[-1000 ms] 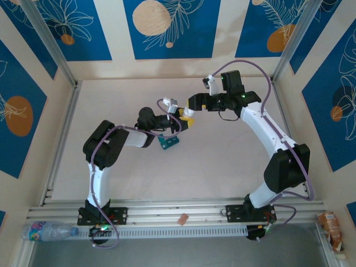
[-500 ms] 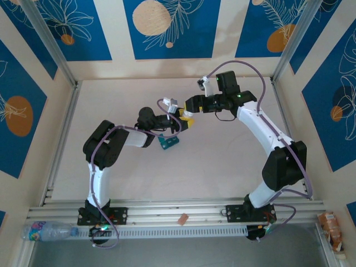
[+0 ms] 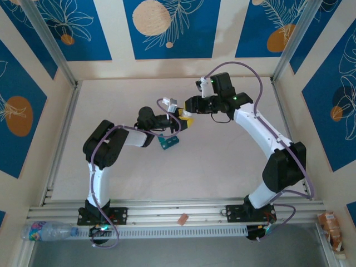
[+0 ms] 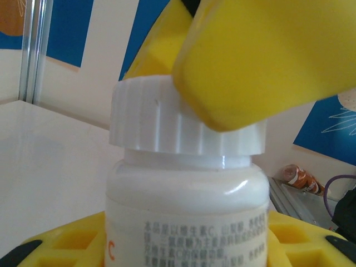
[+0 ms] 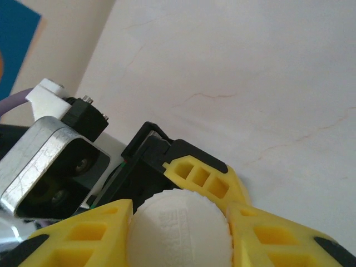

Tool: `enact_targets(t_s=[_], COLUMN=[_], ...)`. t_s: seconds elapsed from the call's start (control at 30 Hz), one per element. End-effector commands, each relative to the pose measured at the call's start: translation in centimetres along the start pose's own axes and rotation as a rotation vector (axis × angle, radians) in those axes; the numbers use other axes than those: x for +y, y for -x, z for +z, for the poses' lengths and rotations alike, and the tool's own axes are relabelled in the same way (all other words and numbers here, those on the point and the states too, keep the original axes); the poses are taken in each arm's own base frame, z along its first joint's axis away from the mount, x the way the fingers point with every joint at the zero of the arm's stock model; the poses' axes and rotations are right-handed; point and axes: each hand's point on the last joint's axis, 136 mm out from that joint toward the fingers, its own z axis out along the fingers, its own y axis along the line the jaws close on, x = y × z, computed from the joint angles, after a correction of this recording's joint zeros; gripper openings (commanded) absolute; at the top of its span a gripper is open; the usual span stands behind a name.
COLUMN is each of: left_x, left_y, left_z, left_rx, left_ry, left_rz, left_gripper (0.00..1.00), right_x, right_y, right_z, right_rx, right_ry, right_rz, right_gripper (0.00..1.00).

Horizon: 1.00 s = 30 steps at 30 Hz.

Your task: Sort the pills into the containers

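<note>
Top external view: the pale bench (image 3: 222, 172) carries both arms. The left arm (image 3: 105, 146) bends in from the near left and the right arm (image 3: 261, 130) arches in from the near right. Their tips meet around the middle of the bench, toward its far side. There the left end effector (image 3: 181, 122) and the right end effector (image 3: 188, 111) crowd together, their yellow fingers bunched in one spot. The teal pill box (image 3: 168, 142) lies on the bench just beside the left end effector, on its near side. It is turned at an angle to the bench edges and neither end effector touches it.

Left wrist view: the left end effector (image 4: 186, 247) is partly closed, with a yellow finger on each side of the white bottle (image 4: 183, 217), gripping its body. The bottle's label (image 4: 200, 242) shows lines of small print and an orange mark at its left edge. The ribbed white cap (image 4: 161, 130) sits on the bottle's neck, and the right end effector's fingers (image 4: 261, 55) press against the cap from above.

Right wrist view: the right end effector (image 5: 181, 239) has closed in on the cap (image 5: 181, 222), one yellow finger touching it on each side.
</note>
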Motion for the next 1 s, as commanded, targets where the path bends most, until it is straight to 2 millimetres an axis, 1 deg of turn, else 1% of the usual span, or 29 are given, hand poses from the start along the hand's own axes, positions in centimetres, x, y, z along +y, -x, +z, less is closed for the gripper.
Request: enact_targets(t_s=[0.0,0.1,0.2,0.37,0.43,0.57,0.63,0.7,0.77,0.87,0.97], left_x=[-1.5,-1.5,-1.5,-1.4,-1.5,-1.5,-1.4,-1.4,-1.4,-1.4,-1.5], left_y=[2.7,2.6,2.5,2.5,2.5,2.3,2.2,2.0,1.9,1.9,2.1], left_z=[0.8,0.8,0.7,0.7,0.7,0.7,0.7,0.7,0.6,0.7,0.6], left_rx=[-0.054,-0.053,-0.051,-0.052,-0.053,-0.049,-0.048,-0.045,-0.044,-0.042,-0.044], left_ry=[-0.055,-0.055,-0.054,-0.051,-0.051,-0.054,-0.052,-0.049,-0.050,-0.053,-0.055], left_rz=[0.095,0.093,0.091,0.091,0.092,0.092,0.089,0.083,0.085,0.083,0.086], left_gripper=[0.00,0.00,0.00,0.00,0.00,0.00,0.00,0.00,0.00,0.00,0.00], right_x=[-1.8,-1.6,-1.2,-0.9,-0.8,-0.6,-0.1,0.4,0.7,0.8,0.6], right_y=[-4.0,-4.6,-4.7,-4.0,-3.5,-2.0,-1.1,-0.4,0.1,0.7,1.4], right_z=[1.9,2.6,2.9,2.4,1.9,0.0,-1.0,-2.1,-3.1,-4.4,-5.0], right_rx=[0.056,0.035,0.023,0.010,0.000,-0.035,-0.048,-0.055,-0.063,-0.081,-0.086], right_ry=[-0.216,-0.240,-0.223,-0.207,-0.202,-0.152,-0.104,-0.060,-0.037,0.001,0.053], right_rz=[0.151,0.190,0.202,0.199,0.200,0.209,0.201,0.180,0.154,0.119,0.075], right_gripper=[0.36,0.36,0.37,0.39,0.42,0.53,0.60,0.69,0.77,0.82,0.82])
